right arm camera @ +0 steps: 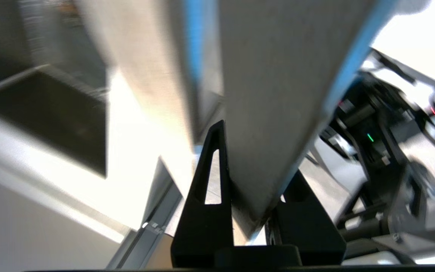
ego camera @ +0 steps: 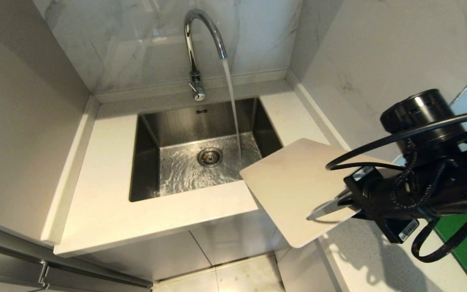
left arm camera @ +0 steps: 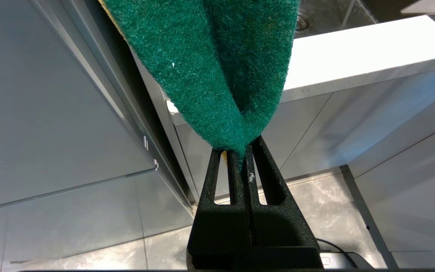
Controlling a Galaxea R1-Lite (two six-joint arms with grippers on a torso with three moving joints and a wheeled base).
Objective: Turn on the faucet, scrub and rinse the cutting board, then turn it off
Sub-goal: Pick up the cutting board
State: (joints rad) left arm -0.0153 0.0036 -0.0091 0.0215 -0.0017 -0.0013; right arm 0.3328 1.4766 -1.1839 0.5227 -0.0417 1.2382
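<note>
1. Counter and sink: water is running from the faucet into the basin and landing right of the drain. Tap-on step looks done.
2. Board: held in the air at the sink's right front corner, face tilted up, one corner just over the basin edge. It is beside the stream, not under it. No water on it that I can see.
3. Right gripper: clamped on the board's near edge, one finger on each face.
4. Left gripper: closed on a folded green sponge, parked above counter height in front of the cabinets, well apart from the board.
5. Risks, my read: the edge pinch is around the middle of one end, so a long lever arm. A wet board or scrub force could twist it or slip it out of the jaws. Tilted under the stream, it could shed water onto the counter or floor.
6. Views: the head view best shows the stream and the board's position. Only the left wrist shows the sponge. The right wrist confirms the pinch but is motion-blurred.
</note>
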